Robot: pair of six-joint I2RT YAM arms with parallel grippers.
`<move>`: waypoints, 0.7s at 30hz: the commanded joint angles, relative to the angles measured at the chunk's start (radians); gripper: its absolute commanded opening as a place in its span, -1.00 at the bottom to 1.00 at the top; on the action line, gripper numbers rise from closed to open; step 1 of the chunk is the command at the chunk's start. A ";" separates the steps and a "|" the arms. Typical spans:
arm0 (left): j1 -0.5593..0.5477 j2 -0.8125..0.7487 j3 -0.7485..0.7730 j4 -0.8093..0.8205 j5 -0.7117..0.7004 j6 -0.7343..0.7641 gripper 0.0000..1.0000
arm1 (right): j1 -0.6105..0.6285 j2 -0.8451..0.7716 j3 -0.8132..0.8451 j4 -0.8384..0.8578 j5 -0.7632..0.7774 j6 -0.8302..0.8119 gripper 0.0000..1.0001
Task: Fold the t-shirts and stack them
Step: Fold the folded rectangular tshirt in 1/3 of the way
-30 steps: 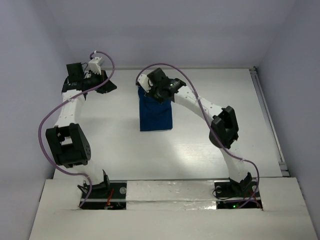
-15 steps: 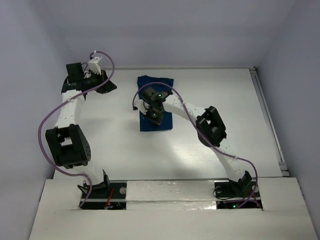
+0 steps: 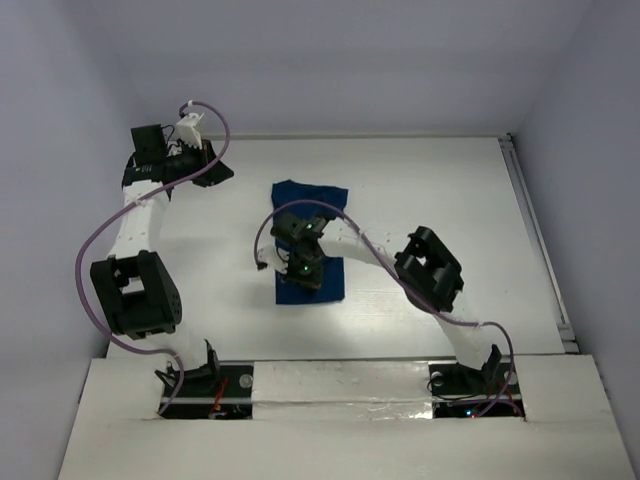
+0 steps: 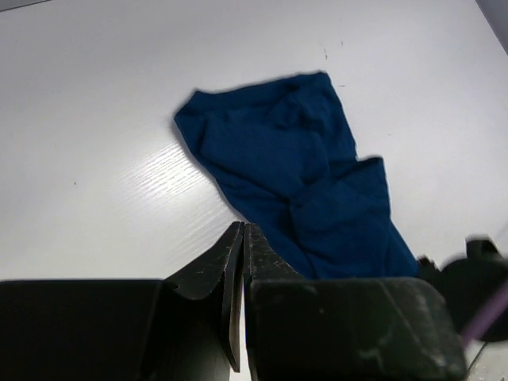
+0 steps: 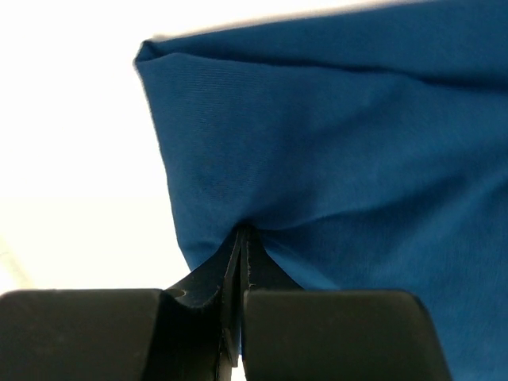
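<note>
Jaws of the right gripper (image 5: 240, 232) pinch the t-shirt (image 5: 333, 143), likely to drag it whole toward the near edge of the table; the left gripper (image 4: 242, 230) hangs well apart from it, jaws closed empty.

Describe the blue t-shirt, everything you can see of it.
The t-shirt is dark blue, soft knit cloth, folded into a long narrow strip with creases and a rumpled far end. No print shows. It lies on the white table, stretched from near to far. The right end effector is shut, pinching the cloth toward its near end; nothing else touches it.
</note>
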 commanded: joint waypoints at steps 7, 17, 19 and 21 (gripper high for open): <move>0.007 -0.091 -0.037 -0.006 0.033 0.031 -1.00 | 0.170 -0.174 -0.220 0.084 0.000 0.048 -0.55; 0.007 -0.148 -0.061 -0.016 -0.017 0.054 -1.00 | 0.201 -0.410 -0.390 0.308 0.247 0.037 0.13; 0.007 -0.157 -0.069 -0.015 -0.023 0.054 -1.00 | 0.224 -0.400 -0.413 0.342 0.299 0.031 0.14; 0.007 -0.158 -0.074 -0.015 -0.026 0.052 -1.00 | 0.244 -0.369 -0.445 0.371 0.324 0.022 0.16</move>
